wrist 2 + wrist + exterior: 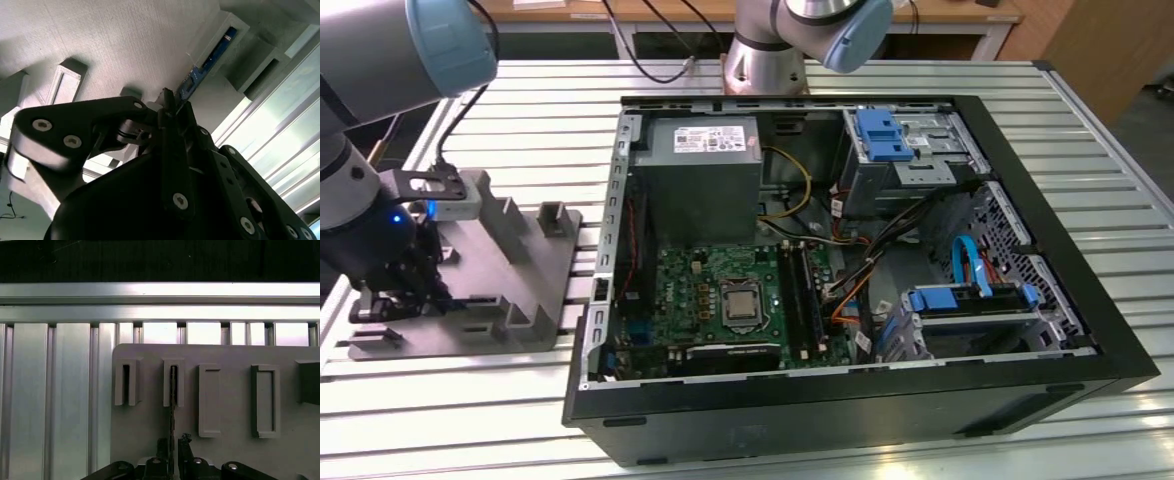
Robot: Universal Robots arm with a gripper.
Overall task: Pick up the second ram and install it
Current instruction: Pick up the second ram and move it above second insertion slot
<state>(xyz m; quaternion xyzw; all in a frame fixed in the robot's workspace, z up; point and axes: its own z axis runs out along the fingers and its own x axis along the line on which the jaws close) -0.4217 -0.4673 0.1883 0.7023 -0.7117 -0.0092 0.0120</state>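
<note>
The hand (173,442) stood at the near end of the second ram (173,390). Whether it was clamped on the stick or merely set narrow about it could not be told. The ram stood on edge in 1 narrow slot of the grey fixture (150,430), its long axis running straight away from the hand. The fixture sat on the tabletop (50,390).

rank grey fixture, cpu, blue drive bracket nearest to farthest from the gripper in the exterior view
1. grey fixture, under the gripper, exterior view's left
2. cpu, mid case on the motherboard
3. blue drive bracket, exterior view's right
</note>
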